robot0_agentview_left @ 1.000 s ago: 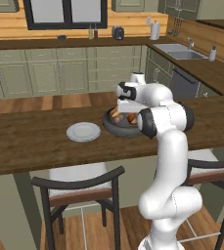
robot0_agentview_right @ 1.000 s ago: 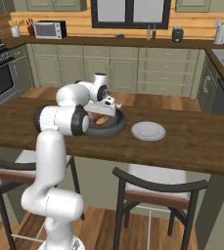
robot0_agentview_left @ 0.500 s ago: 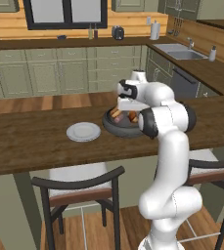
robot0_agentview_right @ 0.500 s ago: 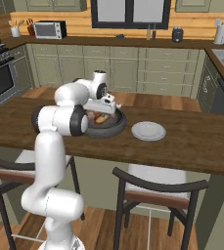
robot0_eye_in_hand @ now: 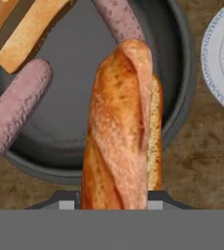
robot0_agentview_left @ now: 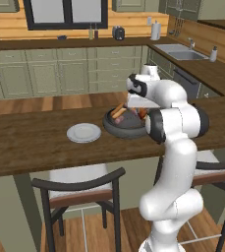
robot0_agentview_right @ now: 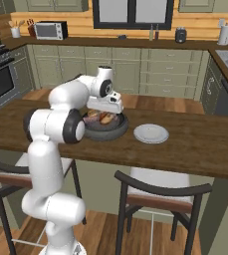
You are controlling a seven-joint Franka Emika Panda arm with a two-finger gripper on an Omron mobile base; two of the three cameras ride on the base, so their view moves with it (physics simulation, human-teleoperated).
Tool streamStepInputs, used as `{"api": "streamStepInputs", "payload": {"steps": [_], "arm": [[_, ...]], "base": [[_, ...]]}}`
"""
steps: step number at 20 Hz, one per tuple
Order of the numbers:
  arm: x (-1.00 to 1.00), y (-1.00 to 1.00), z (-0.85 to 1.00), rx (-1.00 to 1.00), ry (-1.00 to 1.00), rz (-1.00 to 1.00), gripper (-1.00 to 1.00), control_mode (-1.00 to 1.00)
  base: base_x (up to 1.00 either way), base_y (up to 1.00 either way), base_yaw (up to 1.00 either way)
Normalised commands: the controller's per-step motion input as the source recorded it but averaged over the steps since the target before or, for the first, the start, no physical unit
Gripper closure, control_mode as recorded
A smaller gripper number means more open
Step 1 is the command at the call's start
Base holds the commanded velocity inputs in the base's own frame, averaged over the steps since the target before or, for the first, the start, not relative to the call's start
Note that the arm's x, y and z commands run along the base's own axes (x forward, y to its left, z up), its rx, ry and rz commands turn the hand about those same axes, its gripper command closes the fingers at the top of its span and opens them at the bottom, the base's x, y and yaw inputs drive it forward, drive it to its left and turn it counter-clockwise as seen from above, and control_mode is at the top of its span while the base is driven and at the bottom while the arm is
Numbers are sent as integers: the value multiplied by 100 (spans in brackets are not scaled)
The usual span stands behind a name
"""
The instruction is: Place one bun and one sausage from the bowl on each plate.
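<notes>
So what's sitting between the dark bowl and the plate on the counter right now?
Nothing: bare wood counter separates the bowl from the plate, clearest in the right base view.

You have the bowl [robot0_agentview_left: 125,127] on the counter [robot0_agentview_left: 30,142], a plate [robot0_agentview_left: 83,132] just beside it; sausages [robot0_eye_in_hand: 16,110] (and buns [robot0_eye_in_hand: 29,32]) lie in the bowl.

Glossy white rounded arm [robot0_agentview_left: 175,147] segments joined by dark bands.
</notes>
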Motion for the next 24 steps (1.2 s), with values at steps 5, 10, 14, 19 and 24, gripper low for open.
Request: {"api": "streamStepInputs", "payload": {"steps": [5,10,14,19,24], "arm": [[2,-100,14,0,0,-1,100,-100],[15,-85,5,0,0,0,100,-100],[52,-63,-5,3,0,0,100,-100],[53,-53,-40,2,0,0,100,-100],[37,-34,-55,0,0,0,100,-100]], "base": [[0,0,0],[0,0,0],[0,0,0],[0,0,0],[0,0,0]]}}
